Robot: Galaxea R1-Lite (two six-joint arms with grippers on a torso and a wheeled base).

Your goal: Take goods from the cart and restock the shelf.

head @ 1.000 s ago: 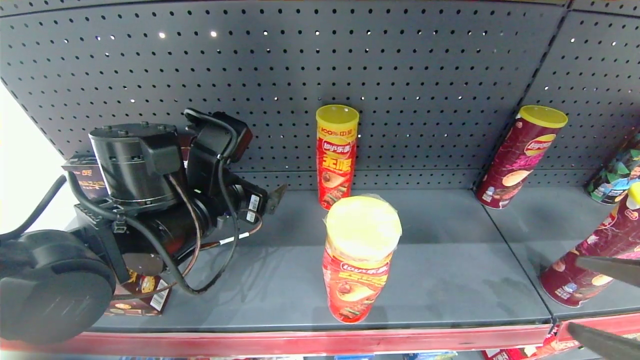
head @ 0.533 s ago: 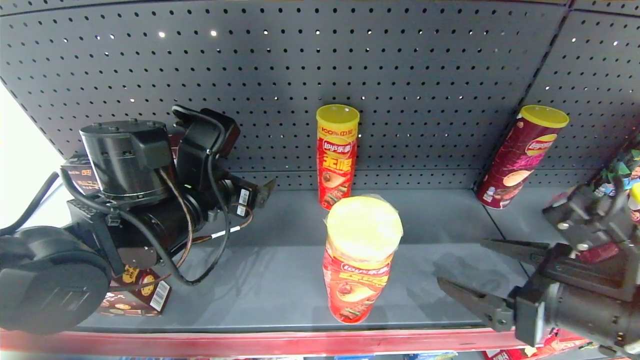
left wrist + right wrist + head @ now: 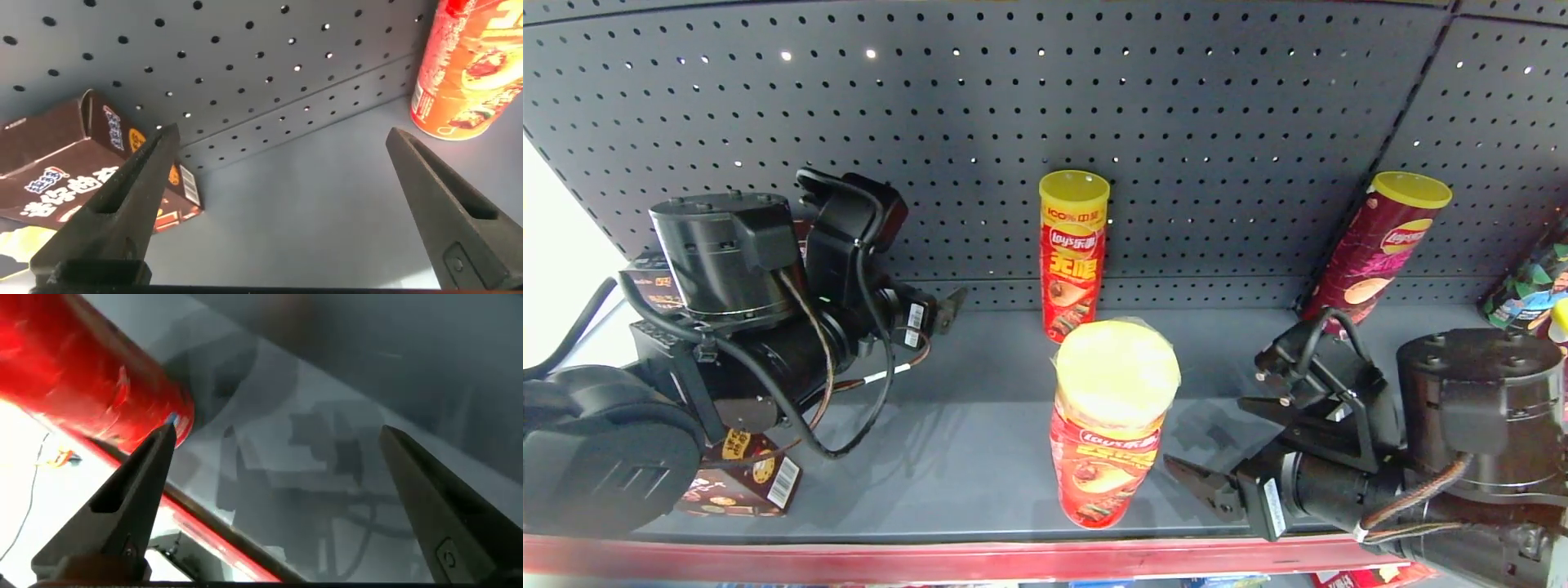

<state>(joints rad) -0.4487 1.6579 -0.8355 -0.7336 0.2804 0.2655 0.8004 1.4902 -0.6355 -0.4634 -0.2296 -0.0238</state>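
Note:
Two red crisp cans with yellow lids stand on the grey shelf [image 3: 980,441]: a front can [image 3: 1112,425] near the edge and a back can [image 3: 1072,253] against the pegboard. My left gripper [image 3: 947,306] hovers over the shelf's left part, open and empty, left of the back can [image 3: 470,69]; its fingers [image 3: 122,204] frame bare shelf and pegboard. My right gripper [image 3: 1217,445] stands open low to the right of the front can [image 3: 90,371], with nothing between its fingers [image 3: 139,490].
A maroon can [image 3: 1376,253] leans on the pegboard at the right, with more cans [image 3: 1527,294] beyond it. Brown boxes lie at the left, one by the front edge [image 3: 743,482] and one at the back [image 3: 654,282]. A red strip [image 3: 1013,559] lines the shelf front.
My right arm has come in from the right edge and moved left toward the front red can. The left arm has drawn back slightly to the left.

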